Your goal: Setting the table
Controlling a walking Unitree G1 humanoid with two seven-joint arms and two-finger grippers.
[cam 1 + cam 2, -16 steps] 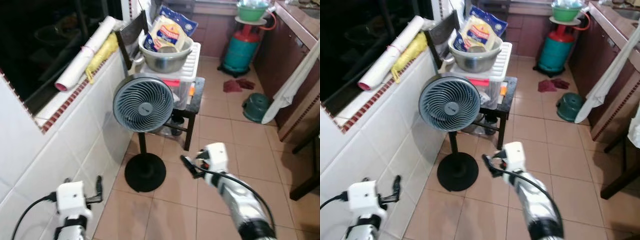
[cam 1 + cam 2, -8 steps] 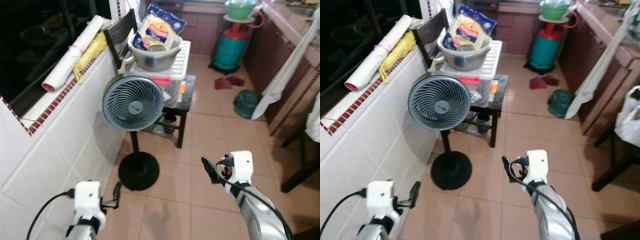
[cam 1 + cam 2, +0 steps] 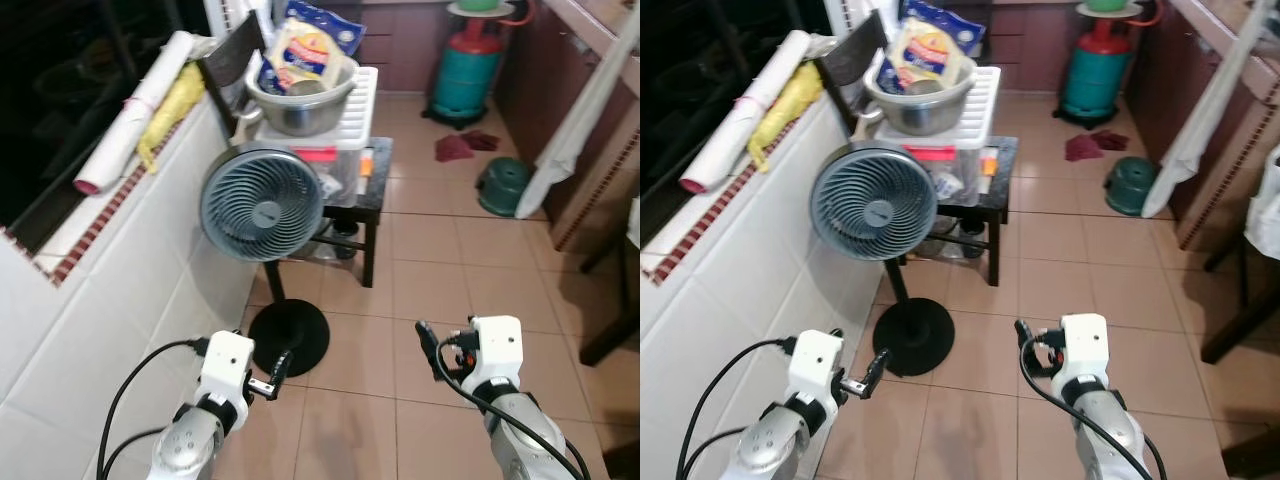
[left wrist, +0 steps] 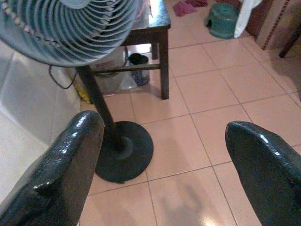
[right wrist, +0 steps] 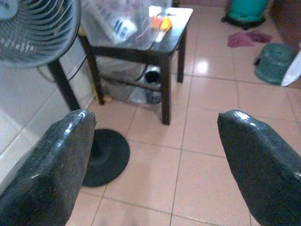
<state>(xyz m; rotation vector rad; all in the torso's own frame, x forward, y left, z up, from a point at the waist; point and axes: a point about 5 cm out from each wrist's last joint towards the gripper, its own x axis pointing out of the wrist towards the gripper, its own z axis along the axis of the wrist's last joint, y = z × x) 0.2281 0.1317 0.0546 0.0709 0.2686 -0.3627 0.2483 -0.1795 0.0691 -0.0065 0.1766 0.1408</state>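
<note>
Looking down from the head camera, the left eye view shows a tiled floor (image 3: pixel 420 270) with a standing fan (image 3: pixel 260 203) at centre left, its round base just ahead of the left gripper (image 3: pixel 276 370); behind the fan a small dark table (image 3: pixel 376 190) carries a white plastic box and a metal bowl (image 3: pixel 300 100) holding food packets. A green gas cylinder (image 3: pixel 463 75) stands far right, and a rolled sheet (image 3: pixel 130 110) lies on the tiled ledge at left. The right gripper (image 3: pixel 430 350) hangs near, over bare floor, right of the fan base. The right eye view repeats this scene, with a dark table leg (image 3: pixel 1240 310) at the right edge. In the left wrist view both fingers (image 4: pixel 61 174) are spread wide with nothing between them, pointing at the fan base and the small table. The right wrist view likewise shows spread, empty fingers (image 5: pixel 47 174) aimed at the same table. No dishes or cutlery, and no dining table top, can be made out, so the table setting appears not yet begun: the tableware remains to be found, fetched and laid.
</note>
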